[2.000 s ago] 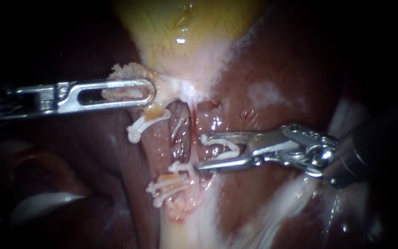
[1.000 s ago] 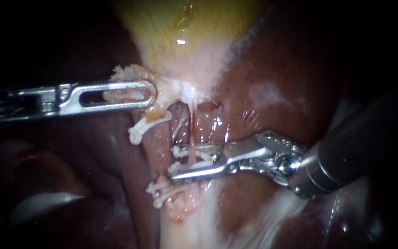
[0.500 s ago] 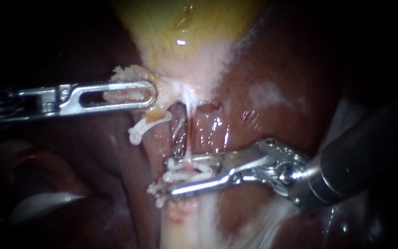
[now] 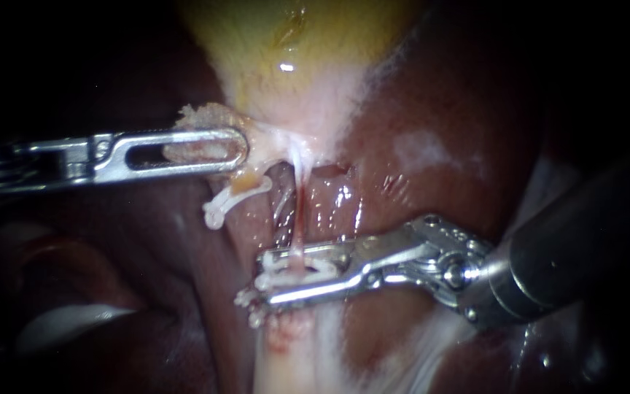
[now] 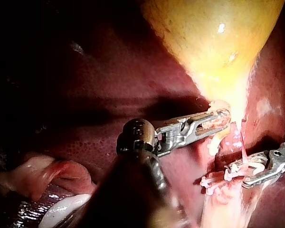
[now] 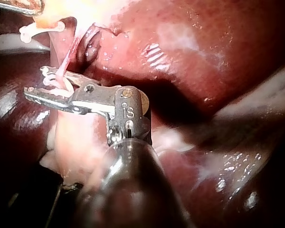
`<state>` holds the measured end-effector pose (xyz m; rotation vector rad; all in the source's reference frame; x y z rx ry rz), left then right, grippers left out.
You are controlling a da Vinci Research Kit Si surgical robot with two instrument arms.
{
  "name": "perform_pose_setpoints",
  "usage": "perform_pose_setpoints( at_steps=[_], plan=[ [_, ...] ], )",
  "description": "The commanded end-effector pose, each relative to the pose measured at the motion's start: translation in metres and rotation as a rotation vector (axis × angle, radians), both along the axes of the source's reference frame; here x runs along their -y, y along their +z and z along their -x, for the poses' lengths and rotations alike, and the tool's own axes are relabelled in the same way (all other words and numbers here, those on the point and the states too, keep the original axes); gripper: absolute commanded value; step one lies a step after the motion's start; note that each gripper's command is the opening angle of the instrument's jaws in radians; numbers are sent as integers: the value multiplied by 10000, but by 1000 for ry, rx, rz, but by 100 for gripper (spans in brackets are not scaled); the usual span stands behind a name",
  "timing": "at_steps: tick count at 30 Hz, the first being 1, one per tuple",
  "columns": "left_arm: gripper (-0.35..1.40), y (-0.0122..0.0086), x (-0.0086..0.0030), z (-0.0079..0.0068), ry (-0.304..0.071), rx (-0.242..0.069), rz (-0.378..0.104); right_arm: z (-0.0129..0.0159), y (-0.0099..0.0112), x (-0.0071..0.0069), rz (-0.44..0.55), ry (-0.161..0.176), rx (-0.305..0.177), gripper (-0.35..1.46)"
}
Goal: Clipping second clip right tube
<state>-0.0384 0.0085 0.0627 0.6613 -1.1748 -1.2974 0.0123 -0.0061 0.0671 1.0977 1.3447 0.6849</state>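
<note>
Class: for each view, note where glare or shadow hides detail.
Endoscope view: a glare spot on the yellow gallbladder, the dark red liver around my left instrument lost in darkness. Left wrist view: a shadow band across the liver beyond that instrument. Right wrist view: speckled glare on wet liver.

Clip round rt tube, gallbladder above
</note>
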Motion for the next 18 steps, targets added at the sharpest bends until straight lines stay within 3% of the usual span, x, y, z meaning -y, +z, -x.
perform_pose_setpoints(
  at_steps=[1, 7, 18],
  plan=[
    [-35, 0, 0, 0, 0, 0, 0, 1, -1, -1, -10, -4, -1, -35],
    [-35, 0, 0, 1, 0, 0, 0, 5, 4, 0, 0, -24, 57, -35],
    [-35, 1, 0, 0, 0, 0, 0, 5, 5, 0, 1, -23, 57, -35]
  ],
)
